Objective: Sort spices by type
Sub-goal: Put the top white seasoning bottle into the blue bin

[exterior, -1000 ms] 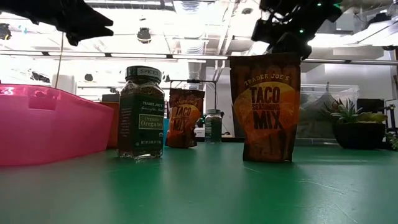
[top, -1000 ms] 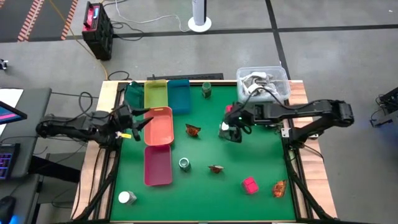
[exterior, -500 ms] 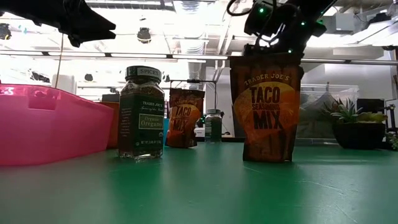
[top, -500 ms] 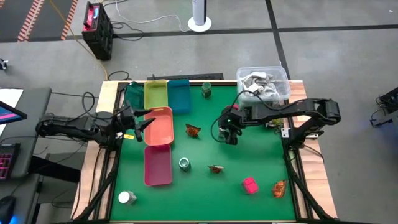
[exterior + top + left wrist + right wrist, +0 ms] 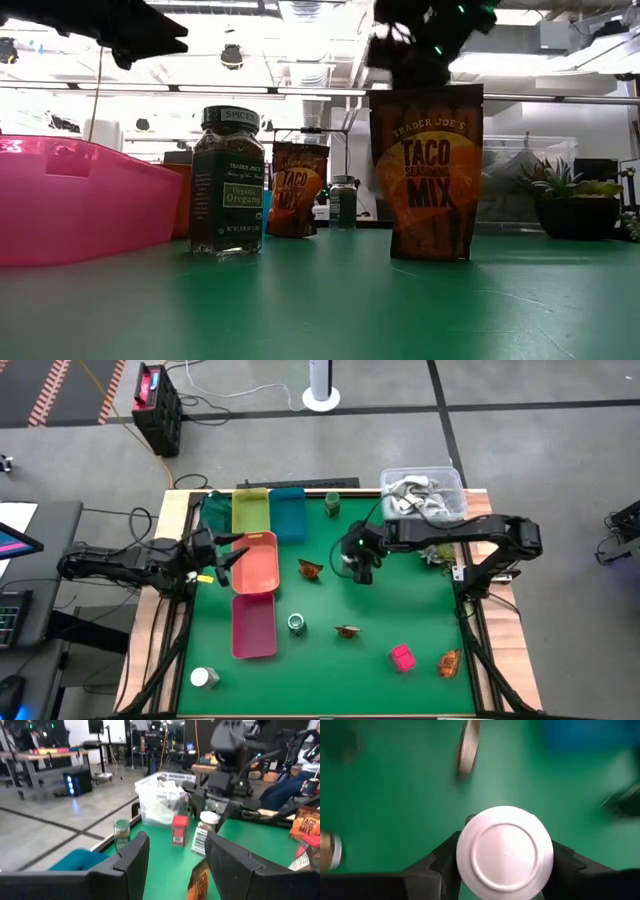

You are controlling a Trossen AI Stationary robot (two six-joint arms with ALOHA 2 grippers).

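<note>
White jar (image 5: pixel 504 849) looks rigid, light and slick; right pincer (image 5: pixel 503 865) clamps its sides under the lid. Left pincer (image 5: pixel 175 851) sits apart at nine o'clock.

Past two dark fingers (image 5: pixel 135 860), spread apart: a white-lidded jar (image 5: pixel 204 832) held by the other arm, a pink block (image 5: pixel 179 829), a green-lidded jar (image 5: pixel 121 834), a clear tub (image 5: pixel 162 800).

Grey floor (image 5: pixel 520 450) crossed by dark seams, bright ceiling lights (image 5: pixel 230 55) overhead.
</note>
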